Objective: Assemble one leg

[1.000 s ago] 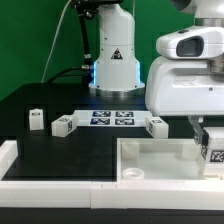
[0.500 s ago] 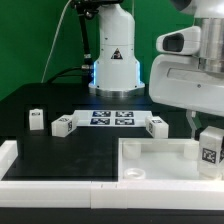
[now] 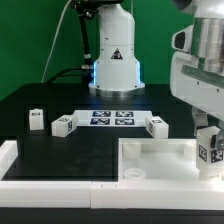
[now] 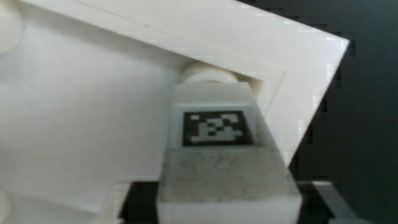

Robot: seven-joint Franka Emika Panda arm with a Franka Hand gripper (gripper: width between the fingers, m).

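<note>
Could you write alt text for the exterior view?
A robot claw grips a small white plastic tagged leg block at a corner of a large flat white panel; three similar blocks and a marker board lie on the black table.

A plain green backdrop [image 3: 30, 40] closed off the whole rear of the scene as I watched from my remote station, with dark cables [image 3: 58, 45] drooping across it on the exterior view's left. In front of it the black table [image 3: 60, 150] lay under bright, even light. The marker board [image 3: 112, 118] sat flat toward the table's far side, and a white raised rail [image 3: 50, 185] ran along its near edge.
</note>
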